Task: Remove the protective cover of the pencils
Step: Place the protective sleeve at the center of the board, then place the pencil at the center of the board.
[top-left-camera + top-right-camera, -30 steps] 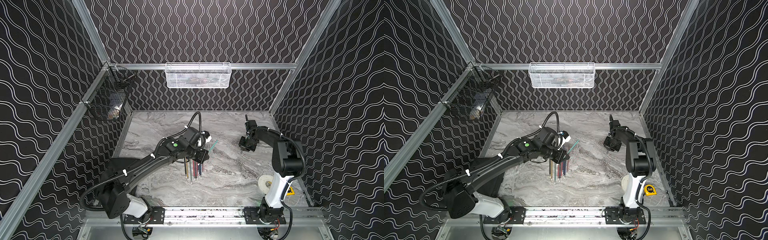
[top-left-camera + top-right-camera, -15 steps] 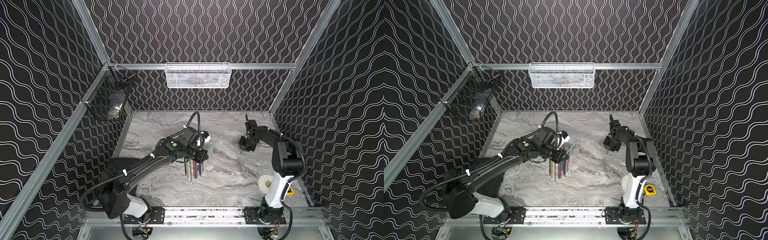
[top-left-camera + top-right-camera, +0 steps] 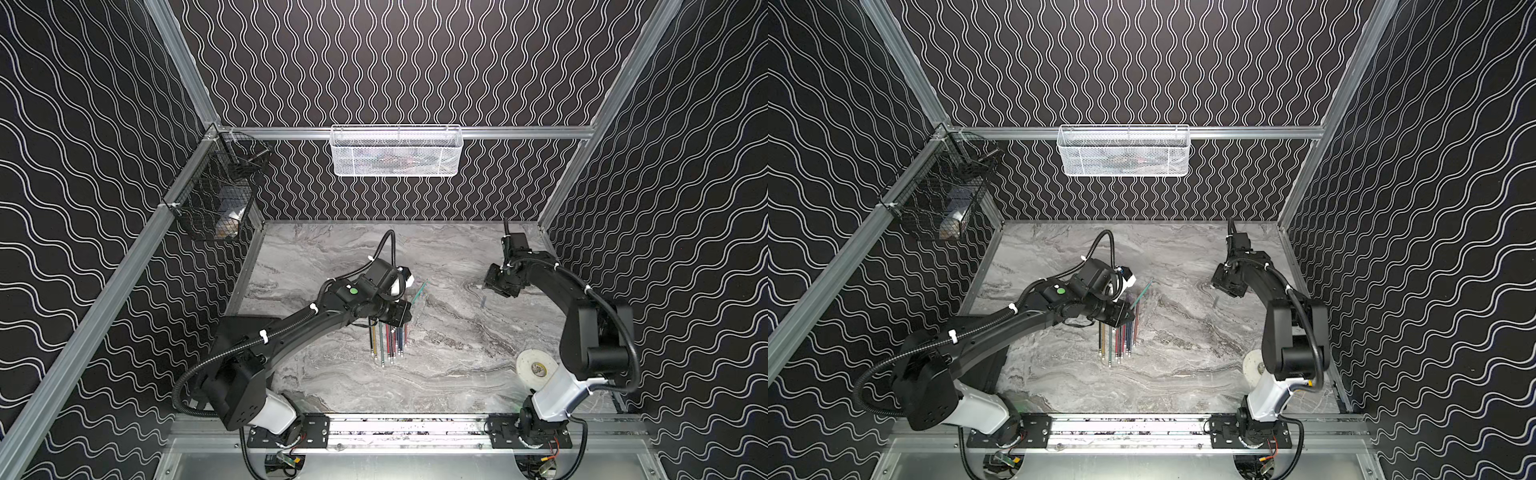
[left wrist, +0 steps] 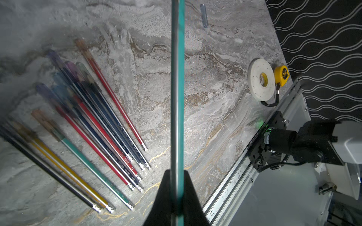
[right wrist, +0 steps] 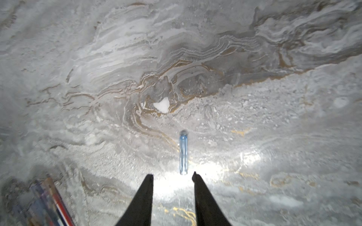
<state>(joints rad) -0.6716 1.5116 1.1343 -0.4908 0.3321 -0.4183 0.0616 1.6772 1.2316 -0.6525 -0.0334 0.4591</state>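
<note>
Plainly the left tool [image 4: 177,173] is clamped tight on the green pencil [image 4: 177,88], which runs straight out from between its fingers and out of the left wrist view, so whether that far end is bare cannot be told. The right tool [image 5: 173,175] stands with its jaws parted and nothing between them. A clear bluish cover [image 5: 183,154] lies flat on the worktop [image 5: 274,137] just ahead of its fingertips, touching neither. My judgement is that one pencil's cover is off and set down, and the work is between pencils. The other pencils [image 4: 94,125] lie fanned on the worktop below the left tool, about the middle and toward the front edge. Their silvery ends point to the front and their far ends, though blurred, look sleeved in tinted covers, so most of the job seems left. The next move likely calls for laying the green pencil apart from the fan, gripping another near its silvery end, and having the right tool pinch only the cover and pull along the shaft. Between the two tools the worktop is bare, with good room. A tape roll [image 4: 261,79] and yellow tape measure [image 4: 281,75] crowd the front right corner.
</note>
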